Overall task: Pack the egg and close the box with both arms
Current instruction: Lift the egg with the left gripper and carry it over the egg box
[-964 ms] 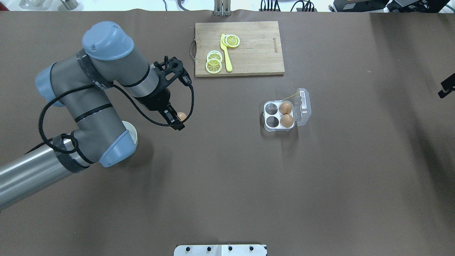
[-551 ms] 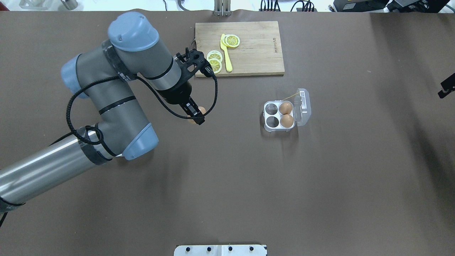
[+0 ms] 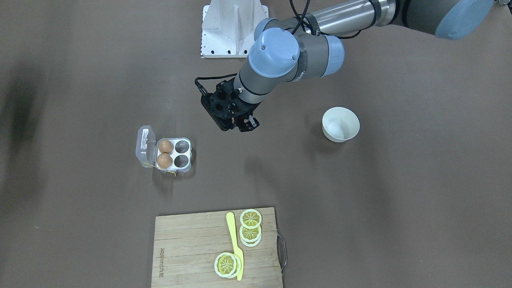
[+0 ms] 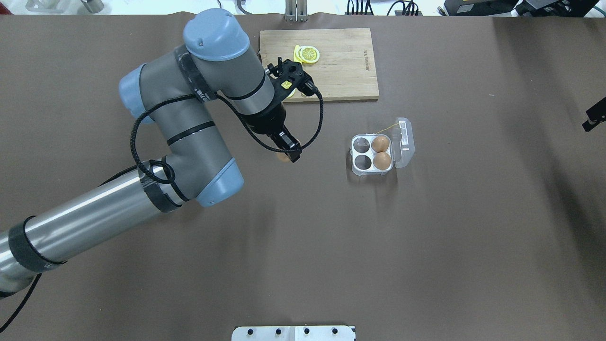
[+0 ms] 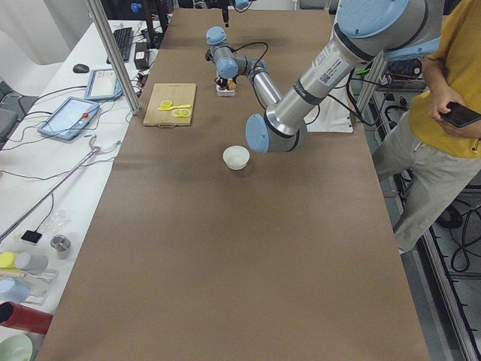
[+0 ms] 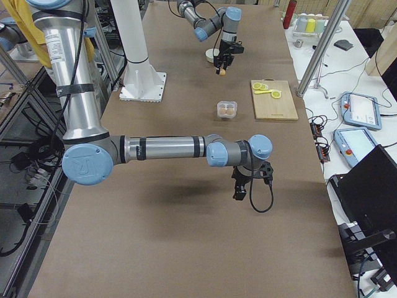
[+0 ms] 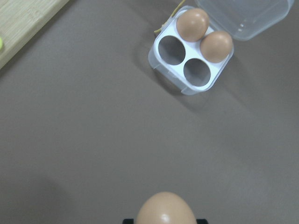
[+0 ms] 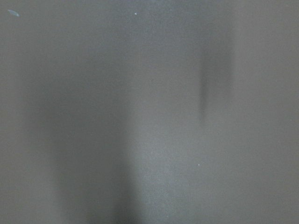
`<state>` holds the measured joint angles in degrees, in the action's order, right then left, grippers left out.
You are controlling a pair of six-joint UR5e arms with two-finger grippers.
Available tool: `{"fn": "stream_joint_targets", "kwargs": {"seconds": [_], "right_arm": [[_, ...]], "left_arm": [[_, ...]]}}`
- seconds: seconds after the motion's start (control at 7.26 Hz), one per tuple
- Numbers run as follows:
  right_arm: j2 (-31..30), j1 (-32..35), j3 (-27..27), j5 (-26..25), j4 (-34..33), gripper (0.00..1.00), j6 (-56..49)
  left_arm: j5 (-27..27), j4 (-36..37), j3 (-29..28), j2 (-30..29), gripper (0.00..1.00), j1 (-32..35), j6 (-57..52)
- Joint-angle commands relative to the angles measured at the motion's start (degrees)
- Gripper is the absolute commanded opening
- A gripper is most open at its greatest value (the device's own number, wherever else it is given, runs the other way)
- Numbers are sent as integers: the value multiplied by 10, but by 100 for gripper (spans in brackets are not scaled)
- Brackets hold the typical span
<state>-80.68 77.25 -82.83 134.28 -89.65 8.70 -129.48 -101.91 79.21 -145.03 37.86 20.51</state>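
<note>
My left gripper (image 4: pixel 289 154) is shut on a brown egg (image 4: pixel 283 158) and holds it above the table, left of the box. In the left wrist view the egg (image 7: pixel 166 210) sits at the bottom edge, with the box (image 7: pixel 193 59) ahead. The clear box (image 4: pixel 354 156) lies with its lid (image 4: pixel 405 141) open to the right; two eggs (image 4: pixel 380 143) fill the cups on the lid side and the two left cups are empty. My right gripper (image 6: pixel 241 188) hangs over bare table far to the right; I cannot tell whether it is open or shut.
A wooden cutting board (image 4: pixel 341 61) with lemon slices (image 4: pixel 308 54) and a yellow knife lies behind the left gripper. A white bowl (image 3: pixel 341 124) stands on the robot's left side. A white metal stand (image 3: pixel 232 28) is at the robot's base.
My left arm has swung to the right with the egg in its gripper, from beside the bowl toward the box. The box and its eggs have not moved.
</note>
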Motion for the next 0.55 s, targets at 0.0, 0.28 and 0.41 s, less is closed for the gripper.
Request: {"fn": "stream_joint_targets", "kwargs": {"seconds": [0.0, 0.28, 0.41], "right_arm": [[0, -1, 4, 0, 0, 100, -1], [0, -1, 5, 1, 0, 100, -1], [0, -1, 6, 9, 0, 100, -1]], "left_arm": [[32, -55, -59, -34, 38, -6, 23], [76, -79, -104, -59, 37, -18, 30], [82, -81, -117, -71, 37, -21, 31]]}}
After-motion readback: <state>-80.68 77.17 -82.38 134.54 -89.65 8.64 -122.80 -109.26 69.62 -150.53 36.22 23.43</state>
